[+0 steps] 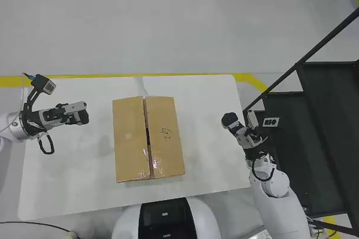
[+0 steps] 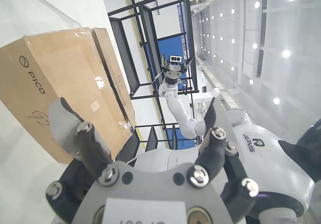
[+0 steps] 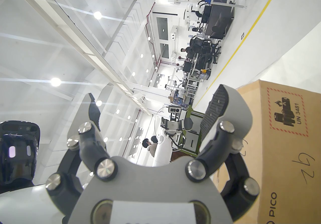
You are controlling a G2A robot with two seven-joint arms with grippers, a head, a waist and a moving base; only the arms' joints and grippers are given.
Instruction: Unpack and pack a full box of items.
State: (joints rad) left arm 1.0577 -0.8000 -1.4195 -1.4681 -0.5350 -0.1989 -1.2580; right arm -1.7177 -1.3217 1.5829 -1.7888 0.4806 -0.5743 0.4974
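Closed box (image 1: 148, 138); hazard label (image 3: 288, 112) — sidewall.

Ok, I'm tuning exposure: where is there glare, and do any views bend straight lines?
Top view: tape on the box glints near the robot-side end. Left wrist view: same tape glare. Right wrist view: ceiling lamps flare, yellow floor line bows.

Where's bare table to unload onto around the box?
Biggest bare patch: near-left corner of the table, between the box, the left claw and the near edge. Also the band from the box's right side to the table edge, with the right claw over its outer part. Strips at the far and near edges are narrow.
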